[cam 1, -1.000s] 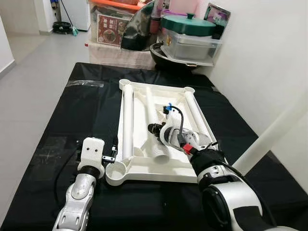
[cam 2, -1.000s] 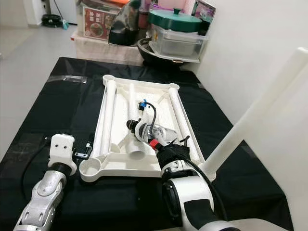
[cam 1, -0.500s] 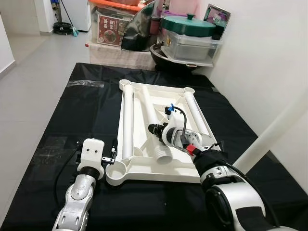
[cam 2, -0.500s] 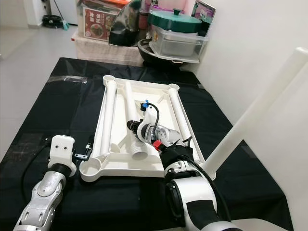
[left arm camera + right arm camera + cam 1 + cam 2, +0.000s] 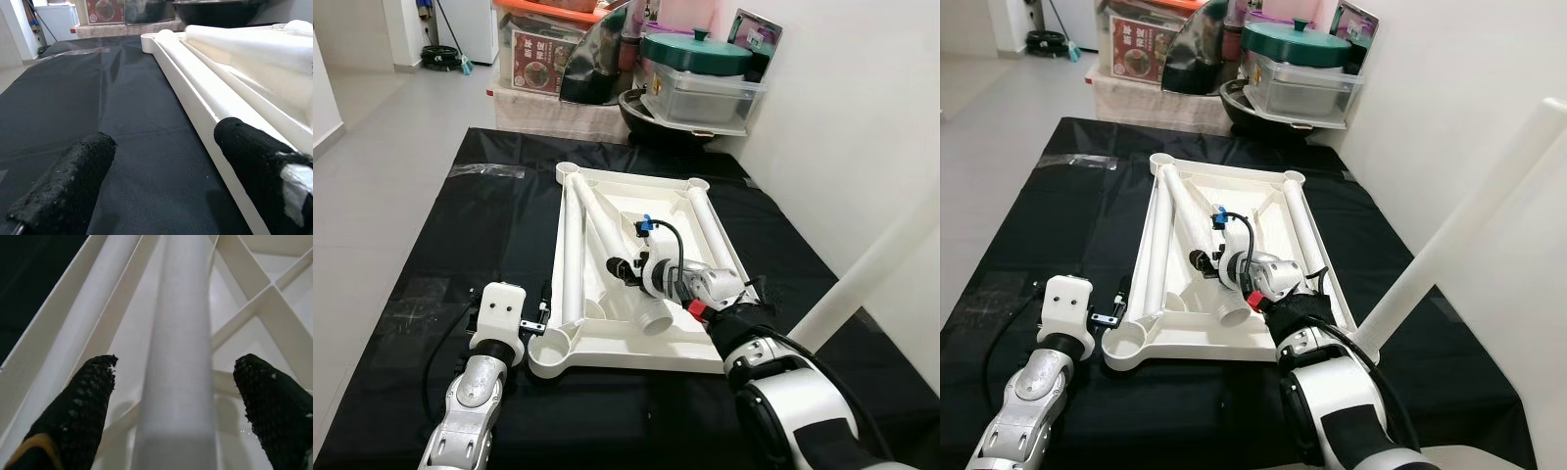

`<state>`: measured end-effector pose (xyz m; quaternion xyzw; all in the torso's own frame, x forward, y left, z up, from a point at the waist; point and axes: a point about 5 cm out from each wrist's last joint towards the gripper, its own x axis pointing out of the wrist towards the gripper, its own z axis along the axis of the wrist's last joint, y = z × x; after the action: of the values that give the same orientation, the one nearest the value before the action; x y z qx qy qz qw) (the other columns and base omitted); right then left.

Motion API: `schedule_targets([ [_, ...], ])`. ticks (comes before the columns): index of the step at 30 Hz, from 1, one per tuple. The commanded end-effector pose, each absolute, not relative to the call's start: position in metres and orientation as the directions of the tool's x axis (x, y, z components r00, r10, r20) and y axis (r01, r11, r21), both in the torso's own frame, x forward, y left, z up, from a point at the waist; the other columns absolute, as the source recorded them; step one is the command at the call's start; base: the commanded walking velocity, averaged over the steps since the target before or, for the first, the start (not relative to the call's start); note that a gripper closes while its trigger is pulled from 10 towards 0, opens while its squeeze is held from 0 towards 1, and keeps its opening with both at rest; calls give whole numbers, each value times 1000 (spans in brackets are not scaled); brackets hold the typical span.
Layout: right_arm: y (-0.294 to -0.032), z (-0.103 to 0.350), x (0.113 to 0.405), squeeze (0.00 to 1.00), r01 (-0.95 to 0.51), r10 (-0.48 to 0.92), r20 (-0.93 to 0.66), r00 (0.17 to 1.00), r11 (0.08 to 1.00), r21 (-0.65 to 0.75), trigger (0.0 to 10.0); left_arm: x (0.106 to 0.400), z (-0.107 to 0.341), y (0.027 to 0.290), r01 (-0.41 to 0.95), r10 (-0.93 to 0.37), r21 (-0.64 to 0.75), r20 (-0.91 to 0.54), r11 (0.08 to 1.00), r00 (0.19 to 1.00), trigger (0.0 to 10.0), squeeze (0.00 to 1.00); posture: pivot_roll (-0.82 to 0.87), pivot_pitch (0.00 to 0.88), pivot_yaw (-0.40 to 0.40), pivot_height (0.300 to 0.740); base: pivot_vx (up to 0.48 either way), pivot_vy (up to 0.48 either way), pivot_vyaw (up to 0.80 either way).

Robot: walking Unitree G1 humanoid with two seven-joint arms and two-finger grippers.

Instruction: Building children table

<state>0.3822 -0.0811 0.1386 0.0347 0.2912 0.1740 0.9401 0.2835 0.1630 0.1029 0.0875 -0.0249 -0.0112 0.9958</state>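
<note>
Right wrist view shows the right gripper (image 5: 178,396) with fingers wide astride a white leg (image 5: 178,357) lying slantwise in the upturned tabletop (image 5: 607,351) on the counter (image 5: 499,225); seemingly light, stiff, slick plastic, best gripped mid-shaft, while the left gripper (image 5: 161,166) gapes idle beside the rim.

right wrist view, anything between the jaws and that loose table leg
Nothing visible. The right gripper is open with the loose leg lying straight between its black fingers, inside the upturned tabletop.
</note>
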Motion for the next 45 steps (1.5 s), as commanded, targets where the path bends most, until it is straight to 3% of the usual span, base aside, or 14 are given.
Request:
schedule_targets([
  [1,-86,99,363,0,-300,332,-684,649,939,170,10000,283,97,161,32,-35,181,17,983,999,10000,0,19,0,-181,740,0,0,0],
  [6,-84,95,358,0,-306,398,-712,578,915,263,10000,283,96,160,33,-36,180,13,983,999,10000,0,15,0,-187,740,0,0,0],
  [15,-93,83,349,0,-307,406,-776,482,908,285,10000,283,94,159,33,-35,183,9,983,999,10000,0,8,0,-200,740,0,0,0],
  [16,-96,81,347,0,-296,399,-786,472,912,285,9098,283,93,159,31,-33,185,8,982,999,10000,0,3,0,-203,740,0,0,0],
  [17,-96,81,347,0,-296,399,-786,472,912,285,9098,283,93,159,31,-33,185,8,982,999,10000,0,3,0,-203,740,0,0,0],
  [18,-98,80,347,0,-289,393,-790,471,915,283,4000,283,93,159,29,-31,185,7,982,999,10000,0,6,0,-206,740,0,0,0],
  [19,-100,79,347,0,-282,388,-792,471,917,281,1098,284,93,159,28,-29,185,7,982,1000,10000,0,6,0,-206,740,0,0,0],
  [22,-101,78,347,0,-280,387,-793,469,918,282,1098,284,93,158,27,-28,185,6,982,1000,10000,0,6,0,-206,740,0,0,0],
  [23,-101,78,346,0,-279,389,-795,465,917,285,0,284,93,158,26,-28,185,6,982,1000,10000,0,5,0,-206,740,0,0,0],
  [34,-109,74,344,0,-290,376,-806,457,920,265,0,285,93,160,24,-25,196,2,980,1000,10000,0,2,0,-201,740,0,0,0],
  [39,-102,105,362,0,-315,464,-691,554,886,342,0,285,93,161,25,-26,200,2,979,1000,10000,0,6,0,-193,740,0,0,0],
  [42,-89,158,381,0,-399,582,-492,647,809,432,0,285,94,162,25,-27,196,7,980,1000,10000,0,10,0,-185,740,0,0,0],
  [45,-86,171,383,0,-431,610,-446,655,786,443,0,285,95,162,27,-29,189,9,982,1000,10000,0,10,0,-185,740,0,0,0],
])
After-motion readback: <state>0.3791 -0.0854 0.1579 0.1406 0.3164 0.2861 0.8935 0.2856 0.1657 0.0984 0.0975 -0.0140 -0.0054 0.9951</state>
